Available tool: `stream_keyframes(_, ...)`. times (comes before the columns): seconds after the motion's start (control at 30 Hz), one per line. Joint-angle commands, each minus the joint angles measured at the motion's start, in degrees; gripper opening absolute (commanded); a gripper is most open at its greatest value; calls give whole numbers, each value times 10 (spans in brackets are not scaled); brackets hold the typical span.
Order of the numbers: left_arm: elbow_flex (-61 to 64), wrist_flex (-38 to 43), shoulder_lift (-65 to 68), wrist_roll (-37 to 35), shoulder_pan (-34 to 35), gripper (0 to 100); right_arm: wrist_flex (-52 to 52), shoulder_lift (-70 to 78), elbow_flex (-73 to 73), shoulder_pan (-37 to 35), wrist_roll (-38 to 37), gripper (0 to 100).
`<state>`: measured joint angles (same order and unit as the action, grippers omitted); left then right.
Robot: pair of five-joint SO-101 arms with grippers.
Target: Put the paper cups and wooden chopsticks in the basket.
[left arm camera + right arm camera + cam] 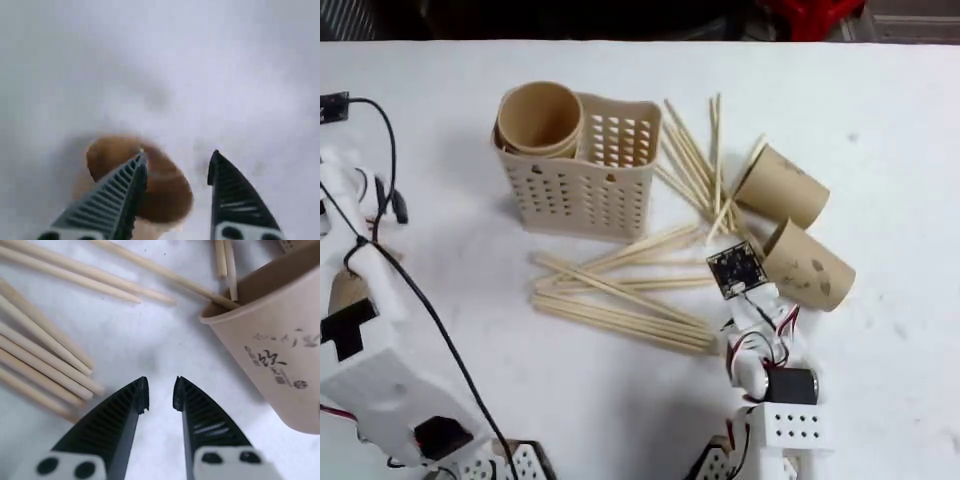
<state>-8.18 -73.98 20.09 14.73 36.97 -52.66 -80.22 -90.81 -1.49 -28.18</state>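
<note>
A beige perforated basket [582, 190] stands at the table's middle back with a stack of paper cups [540, 118] upright inside. Two more paper cups [782, 186] [810, 266] lie on their sides to its right. Wooden chopsticks [620, 298] are strewn in front of the basket, and another bunch [695, 160] lies between the basket and the cups. My right gripper [160, 395] hovers low over bare table, open by a narrow gap, between chopsticks [45, 365] and a lying cup [280, 340]. My left gripper [177, 160] is open above a brown cup [165, 190] at the table's far left [345, 292].
The white left arm [370, 370] and its black cable [430, 310] take up the left side of the white table [880, 100]. The right arm's base [790, 425] sits at the front edge. Dark and red objects show beyond the table's back edge.
</note>
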Motion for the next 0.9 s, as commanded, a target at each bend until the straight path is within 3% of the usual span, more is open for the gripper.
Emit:
stream_keyframes(0.0,-81,-66,-3,29,24,215,10,-4,2,3,1,91)
stream_keyframes(0.27,-193,-179,-3,77,37,215,10,-4,2,4,1,91)
stream_keyframes(0.5,-237,-171,3,74,78,215,10,-4,2,4,1,91)
stream_keyframes(0.6,-237,-149,17,33,95,219,10,-4,2,4,1,91)
stream_keyframes(0.87,-244,-127,113,-4,81,240,10,-4,2,4,1,91)
